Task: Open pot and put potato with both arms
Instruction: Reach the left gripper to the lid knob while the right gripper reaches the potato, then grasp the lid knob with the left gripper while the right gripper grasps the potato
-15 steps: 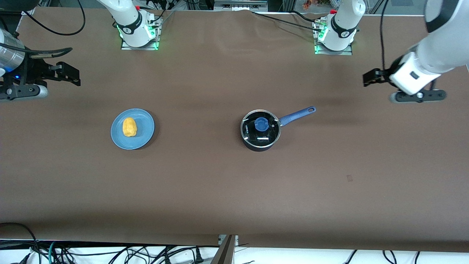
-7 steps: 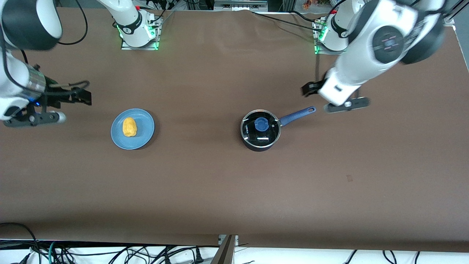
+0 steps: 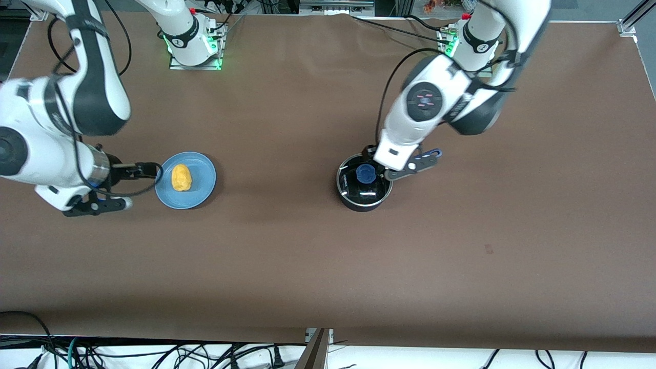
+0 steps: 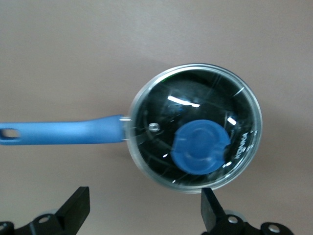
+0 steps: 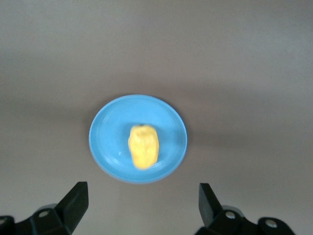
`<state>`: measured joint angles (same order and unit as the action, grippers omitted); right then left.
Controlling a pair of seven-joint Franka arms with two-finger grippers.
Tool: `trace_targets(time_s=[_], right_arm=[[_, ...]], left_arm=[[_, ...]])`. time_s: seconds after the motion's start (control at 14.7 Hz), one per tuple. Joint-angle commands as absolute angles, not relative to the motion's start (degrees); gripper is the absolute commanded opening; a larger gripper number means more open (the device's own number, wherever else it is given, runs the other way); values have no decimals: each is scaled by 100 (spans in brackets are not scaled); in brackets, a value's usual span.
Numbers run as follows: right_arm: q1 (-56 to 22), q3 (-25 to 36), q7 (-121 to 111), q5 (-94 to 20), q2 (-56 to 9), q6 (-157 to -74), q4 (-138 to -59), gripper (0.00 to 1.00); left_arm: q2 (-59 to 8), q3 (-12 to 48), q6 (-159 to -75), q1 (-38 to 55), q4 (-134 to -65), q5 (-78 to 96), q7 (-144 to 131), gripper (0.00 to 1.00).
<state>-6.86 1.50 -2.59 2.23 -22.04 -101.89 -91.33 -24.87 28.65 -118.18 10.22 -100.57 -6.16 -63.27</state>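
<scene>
From the front view the left gripper [image 3: 382, 165] hangs over the pot [image 3: 364, 182], hiding part of the blue handle [image 3: 434, 152]; the left wrist view shows the whole handle and the glass lid [image 4: 195, 125] with its knob [image 4: 200, 147], with the fingers [image 4: 211, 210] spread apart. The right gripper [image 3: 148, 169] hovers just beside the plate [image 3: 201, 189] (fingers likewise apart), where the potato [image 3: 181, 177] lies. Bare desk [image 3: 307, 256] surrounds pot and plate, which sit well apart.

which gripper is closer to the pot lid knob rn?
Left. The left gripper hangs open over the pot, beside the lid knob; the right gripper is open by the plate.
</scene>
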Motion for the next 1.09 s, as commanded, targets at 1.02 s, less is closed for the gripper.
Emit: trace_targets(time_s=[1.02], right_arm=[[-677, 123, -18, 220, -2153, -13746, -12304, 100]], left_arm=[[-3604, 2777, -12586, 1195, -9413, -1246, -6635, 99]])
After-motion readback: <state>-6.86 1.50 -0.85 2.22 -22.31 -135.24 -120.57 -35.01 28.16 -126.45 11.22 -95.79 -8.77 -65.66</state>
